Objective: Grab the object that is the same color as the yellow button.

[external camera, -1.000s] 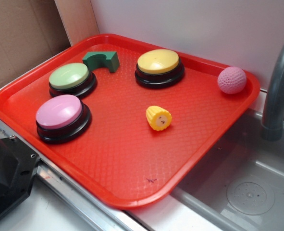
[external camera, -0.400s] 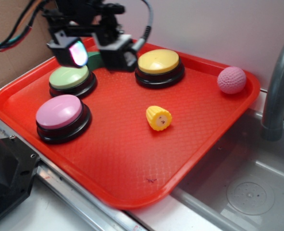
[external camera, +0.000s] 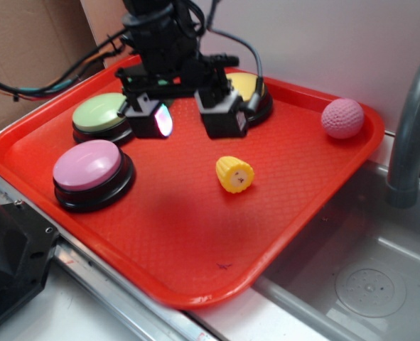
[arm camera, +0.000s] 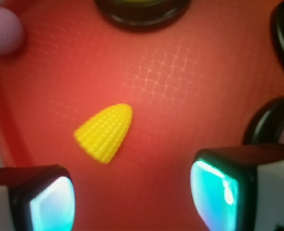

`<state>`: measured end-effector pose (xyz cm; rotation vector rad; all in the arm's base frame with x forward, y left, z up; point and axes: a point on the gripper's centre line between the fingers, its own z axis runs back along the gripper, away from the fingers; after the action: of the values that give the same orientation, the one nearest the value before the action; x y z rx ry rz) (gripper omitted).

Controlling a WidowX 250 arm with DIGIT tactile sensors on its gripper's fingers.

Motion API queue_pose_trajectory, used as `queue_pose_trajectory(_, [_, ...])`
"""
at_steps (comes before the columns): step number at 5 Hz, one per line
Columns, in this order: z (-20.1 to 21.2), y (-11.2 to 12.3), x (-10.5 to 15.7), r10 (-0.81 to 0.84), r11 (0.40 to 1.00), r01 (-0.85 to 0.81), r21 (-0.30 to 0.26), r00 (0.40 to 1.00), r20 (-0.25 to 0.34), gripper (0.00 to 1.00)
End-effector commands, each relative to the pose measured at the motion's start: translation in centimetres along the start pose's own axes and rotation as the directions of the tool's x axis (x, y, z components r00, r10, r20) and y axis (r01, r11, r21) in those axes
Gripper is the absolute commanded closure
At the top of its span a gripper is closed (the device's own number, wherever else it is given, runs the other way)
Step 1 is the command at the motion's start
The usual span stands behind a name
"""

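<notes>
The small yellow corn piece (external camera: 234,174) lies on the red tray (external camera: 188,249), flat cut end toward the front. In the wrist view the corn (arm camera: 104,132) lies just beyond the fingers, left of centre. My gripper (external camera: 188,117) hovers open and empty over the tray's middle, behind and left of the corn; in the wrist view the gripper (arm camera: 132,197) shows wide-apart glowing pads (arm camera: 214,192). The yellow button (external camera: 249,89) sits at the back, mostly hidden behind the gripper; its black base (arm camera: 142,7) shows at the wrist view's top.
A light-green button (external camera: 101,114) and a pink-topped button (external camera: 90,170) stand on the tray's left. A pink ball (external camera: 342,118) sits in the tray's right corner. A grey faucet (external camera: 412,135) and sink (external camera: 352,277) lie to the right. Cardboard stands behind at left.
The gripper came into view from the back left and has moved right and down over the tray's middle, now covering the green block and part of the yellow button. The corn has not moved.
</notes>
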<state>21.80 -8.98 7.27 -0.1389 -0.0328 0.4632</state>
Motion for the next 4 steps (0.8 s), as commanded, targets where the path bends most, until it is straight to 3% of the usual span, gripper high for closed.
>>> queue_pose_trajectory(1, [-4.3, -1.5, 1.8, -0.065, 0.997, 0.065, -0.033, 0.998, 0.014, 0.00])
queue_pose_trajectory(2, [-5.0, -1.5, 1.8, -0.053, 0.999, 0.053, 0.011, 0.999, -0.001, 1.00])
queue_pose_trajectory(4, [-1.4, -0.8, 1.5, -0.144, 0.989, 0.146, 0.022, 0.988, -0.055, 1.00])
